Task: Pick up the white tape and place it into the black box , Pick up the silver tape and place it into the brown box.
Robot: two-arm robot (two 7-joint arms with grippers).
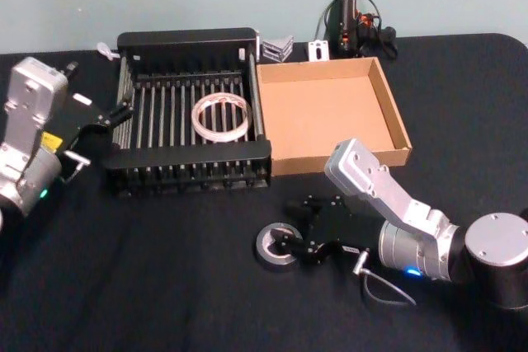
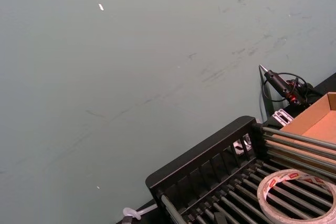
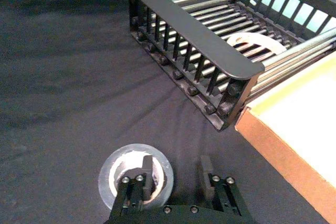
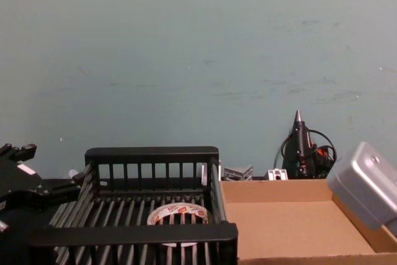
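White tape [image 4: 178,213] lying flat on the slatted floor of the black box [image 4: 152,153], brown box [image 4: 291,224] touching it on the right, left gripper [image 4: 18,181] just beside the crate's left wall, teal wall behind.

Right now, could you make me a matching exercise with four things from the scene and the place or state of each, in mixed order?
Things:
1. white tape
2. silver tape
3. brown box
4. left gripper

Places or states:
A. holds nothing inside
B. lies on the ribbed floor of the black box
C. beside the black box's left wall
D. on the black tablecloth, one finger of the open right gripper in its core

Pairs: 1-B, 2-D, 3-A, 4-C
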